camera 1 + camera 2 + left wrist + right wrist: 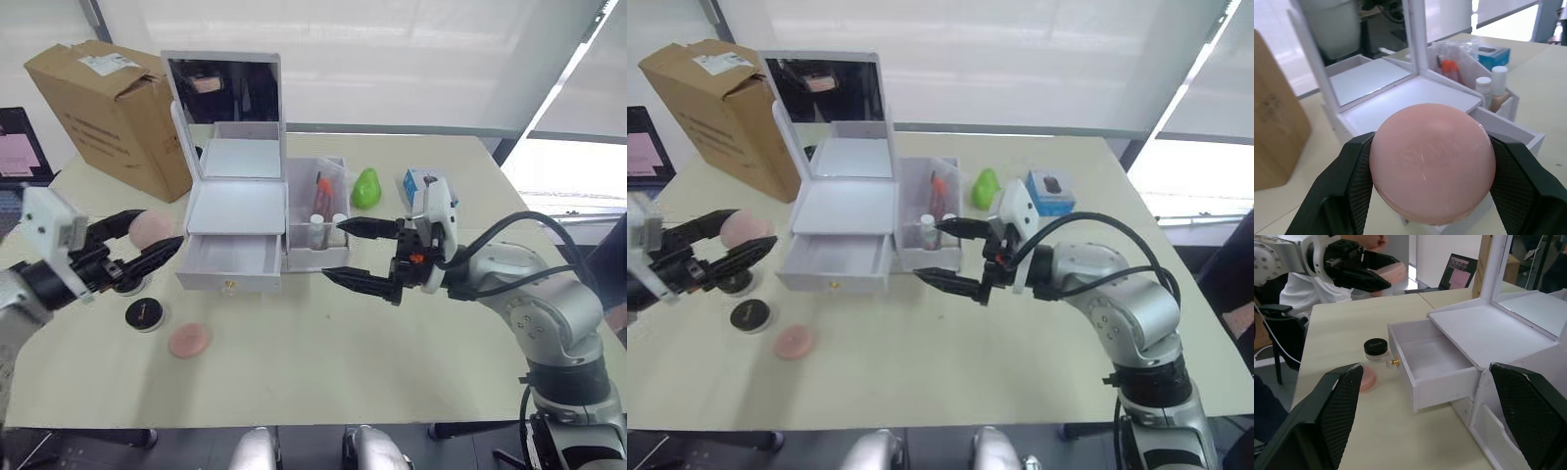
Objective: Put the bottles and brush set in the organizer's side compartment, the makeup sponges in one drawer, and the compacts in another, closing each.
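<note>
Robot test room in an office-like space

A plain beige table (323, 372) stands before tall windows with white roller blinds (411, 59). Left of the table's white organizer (240, 211) sits a worn cardboard box (113, 113); beyond the box, a laptop (18, 147) and a seated person (1308, 286) at a neighbouring desk.

Left gripper (147, 253), black fingers clamped on a round pink makeup sponge (1432, 161), reaches in from the table's left edge. Right gripper (361, 254), arm bent at the elbow, hovers with fingers spread wide, holding nothing.
</note>
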